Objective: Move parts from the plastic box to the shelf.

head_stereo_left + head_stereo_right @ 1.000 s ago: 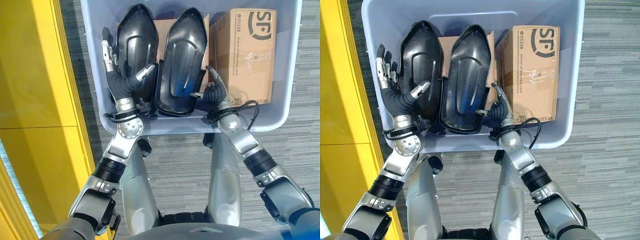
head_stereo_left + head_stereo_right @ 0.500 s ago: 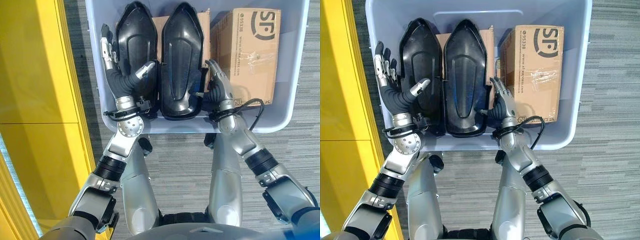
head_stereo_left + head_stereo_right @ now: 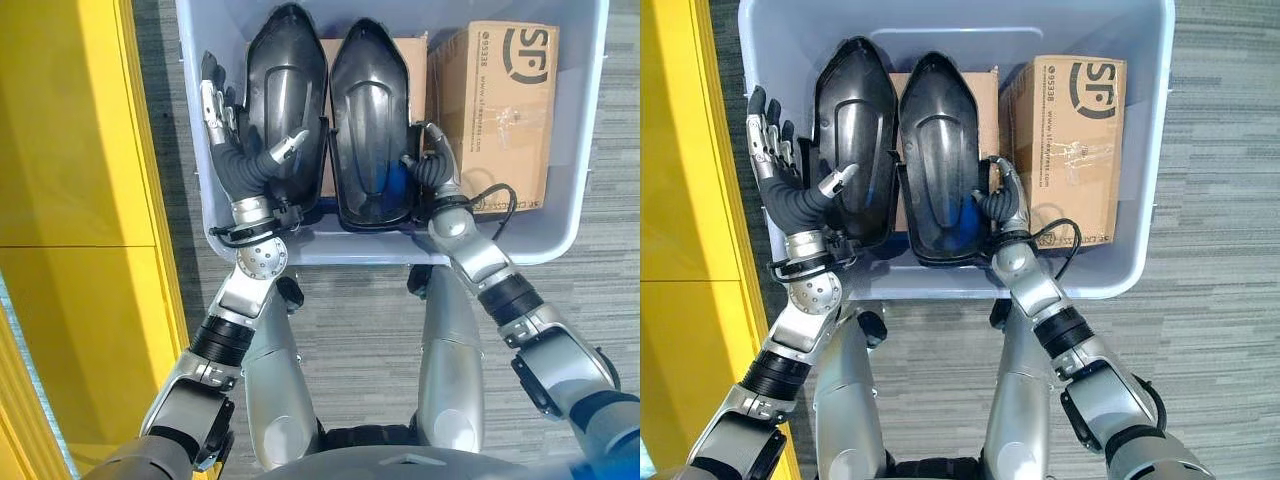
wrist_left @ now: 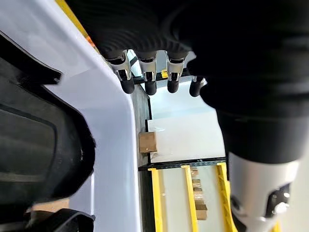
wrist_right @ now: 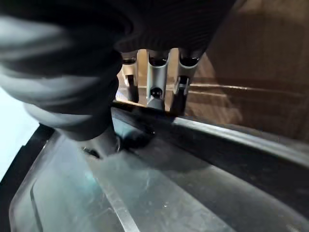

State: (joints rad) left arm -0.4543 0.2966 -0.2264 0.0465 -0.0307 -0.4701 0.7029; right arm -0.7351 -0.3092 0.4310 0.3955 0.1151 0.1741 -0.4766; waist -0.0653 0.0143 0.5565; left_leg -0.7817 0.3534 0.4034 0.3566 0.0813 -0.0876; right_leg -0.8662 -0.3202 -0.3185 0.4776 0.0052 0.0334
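1. A pale grey-blue plastic box (image 3: 1140,190) stands on the grey carpet floor (image 3: 1220,350); everything below is placed relative to this box.
2. A yellow shelf frame (image 3: 70,200) runs along the outside of the left wall of the box.
3. A brown cardboard carton (image 3: 1075,140) lies inside the box against its right wall.
4. Two black shell-shaped parts stand side by side in the middle of the box. The left part (image 3: 855,130) is nearer to the left wall of the box, and the right part (image 3: 935,140) is between it and the carton. A second cardboard piece (image 3: 985,85) shows behind them.
5. The left hand (image 3: 790,190) is above the box near its left wall. Its fingers (image 4: 150,87) are straight and apart along the wall, and its thumb is in the air above the left part.
6. The right hand (image 3: 1002,200) is inside the box between the right part and the carton. Its fingers (image 5: 155,82) and thumb are closing on the edge of the right part.
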